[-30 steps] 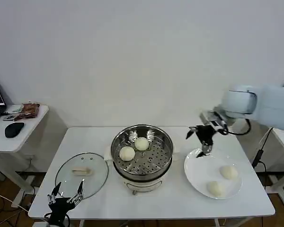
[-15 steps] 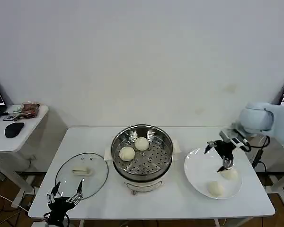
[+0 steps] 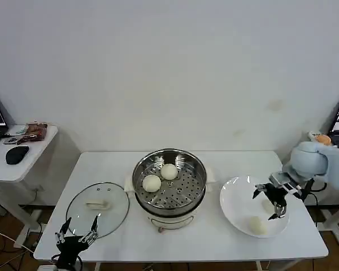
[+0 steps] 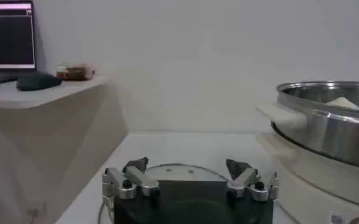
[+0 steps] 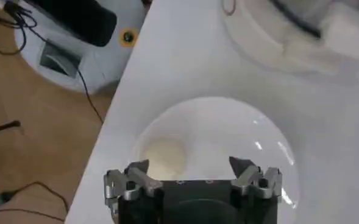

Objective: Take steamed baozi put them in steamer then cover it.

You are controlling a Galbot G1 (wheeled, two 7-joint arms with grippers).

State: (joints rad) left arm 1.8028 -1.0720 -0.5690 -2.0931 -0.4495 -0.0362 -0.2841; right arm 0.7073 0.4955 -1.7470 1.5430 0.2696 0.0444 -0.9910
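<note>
At three o'clock of the steamer (image 3: 169,179), the right gripper (image 3: 276,201) hangs spread over the plate's (image 3: 234,206) baozi (image 3: 257,225); closing off-centre could squash it or roll it away.

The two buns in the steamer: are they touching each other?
Apart. The head view shows the front bun and the back bun on the steamer tray with a strip of perforated steel between them.

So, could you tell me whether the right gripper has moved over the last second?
Yes. The right gripper has swung away from the steamer and down, now open over the far side of the white plate, above a baozi.
</note>
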